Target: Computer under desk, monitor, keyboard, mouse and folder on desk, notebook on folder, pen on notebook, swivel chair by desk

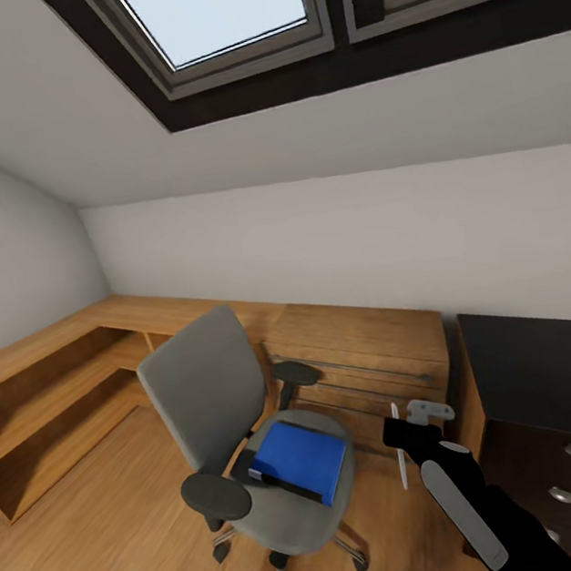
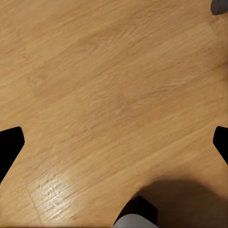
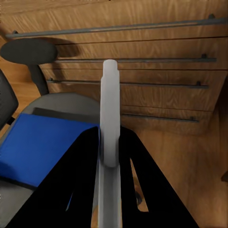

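Pen (image 1: 399,444) is hanging upright from the right claw (image 1: 409,427) in the head view, pinched near its upper end, likely so it can be carried off toward the desk. Just beside the claw, toward the robot's left and lower, the blue folder (image 1: 301,460) is lying flat on the swivel chair (image 1: 222,406) seat, not yet moved. The wooden drawer unit (image 1: 369,346) is standing just beyond the claw, with a dark cabinet (image 1: 542,392) on its other side. A dark edge is showing under the folder; whether it is a notebook I cannot tell.

Floorboards (image 2: 104,95) are spreading below the left claw (image 2: 114,142), whose dark fingertips (image 2: 9,142) are standing wide apart, holding nothing.

Fingers (image 3: 85,180) are pressing on the pen (image 3: 109,118) in the right wrist view, with the folder (image 3: 42,147) beside it and the drawer rails (image 3: 142,59) ahead. The pen's lower end is cut off.
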Available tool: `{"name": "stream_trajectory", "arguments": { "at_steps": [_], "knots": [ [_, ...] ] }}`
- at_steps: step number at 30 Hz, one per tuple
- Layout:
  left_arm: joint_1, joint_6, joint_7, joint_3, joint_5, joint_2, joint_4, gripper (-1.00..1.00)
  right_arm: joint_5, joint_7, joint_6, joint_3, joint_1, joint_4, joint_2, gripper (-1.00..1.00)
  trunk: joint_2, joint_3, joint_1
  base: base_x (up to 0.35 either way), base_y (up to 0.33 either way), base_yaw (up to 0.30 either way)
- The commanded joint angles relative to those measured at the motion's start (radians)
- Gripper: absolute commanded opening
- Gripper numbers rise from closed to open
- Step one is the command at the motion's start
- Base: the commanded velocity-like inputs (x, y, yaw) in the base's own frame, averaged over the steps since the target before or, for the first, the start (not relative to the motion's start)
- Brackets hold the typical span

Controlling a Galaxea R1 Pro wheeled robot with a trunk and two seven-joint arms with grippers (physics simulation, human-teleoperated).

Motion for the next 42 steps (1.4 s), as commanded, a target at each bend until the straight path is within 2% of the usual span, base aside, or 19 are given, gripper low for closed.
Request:
{"name": "stream_trajectory", "arguments": {
  "at_steps": [1, 20, 29, 36, 39, 40, 41, 42],
  "knots": [
    [0.000, -0.003, 0.007, -0.008, 0.004, 0.001, -0.001, 1.00, -0.010, -0.009, 0.001, 0.003, -0.001, -0.002, -0.001, -1.00, 0.007, 0.002, -0.004, -0.026, -0.017, 0.000],
    [0.000, -0.001, 0.007, -0.013, 0.001, -0.003, -0.001, 1.00, -0.011, -0.010, 0.002, 0.005, -0.001, -0.001, 0.001, -1.00, 0.140, 0.062, -0.077, -0.004, -0.003, 0.000],
    [0.000, -0.001, 0.007, -0.013, -0.001, -0.004, -0.001, 1.00, -0.009, -0.010, 0.001, 0.006, -0.001, 0.000, 0.001, -1.00, 0.203, 0.090, -0.111, -0.148, -0.164, 0.000],
    [0.000, 0.000, 0.006, -0.014, -0.001, -0.004, 0.000, 1.00, -0.003, -0.008, -0.001, 0.019, -0.002, -0.007, 0.003, -1.00, 0.252, 0.112, -0.138, -0.012, -0.015, 0.000],
    [0.000, 0.000, 0.006, -0.015, -0.001, -0.004, 0.000, 1.00, 0.001, -0.012, 0.009, 0.019, -0.029, -0.015, 0.001, -1.00, 0.273, 0.121, -0.150, 0.000, 0.000, 0.000],
    [0.000, 0.000, 0.005, -0.015, -0.002, -0.005, 0.000, 1.00, 0.001, -0.013, 0.033, 0.013, -0.079, -0.015, -0.002, -1.00, 0.273, 0.121, -0.150, 0.000, 0.000, 0.000],
    [0.000, -0.002, 0.005, -0.016, -0.003, -0.015, -0.001, 1.00, -0.002, -0.014, 0.129, -0.051, -0.178, 0.002, -0.008, -1.00, 0.273, 0.121, -0.150, 0.000, 0.000, 0.000],
    [0.000, -0.004, 0.004, -0.017, -0.004, -0.027, -0.001, 1.00, -0.006, -0.014, 0.230, -0.130, -0.242, 0.025, -0.010, -1.00, 0.273, 0.121, -0.150, 0.000, 0.000, 0.000]
  ]
}}
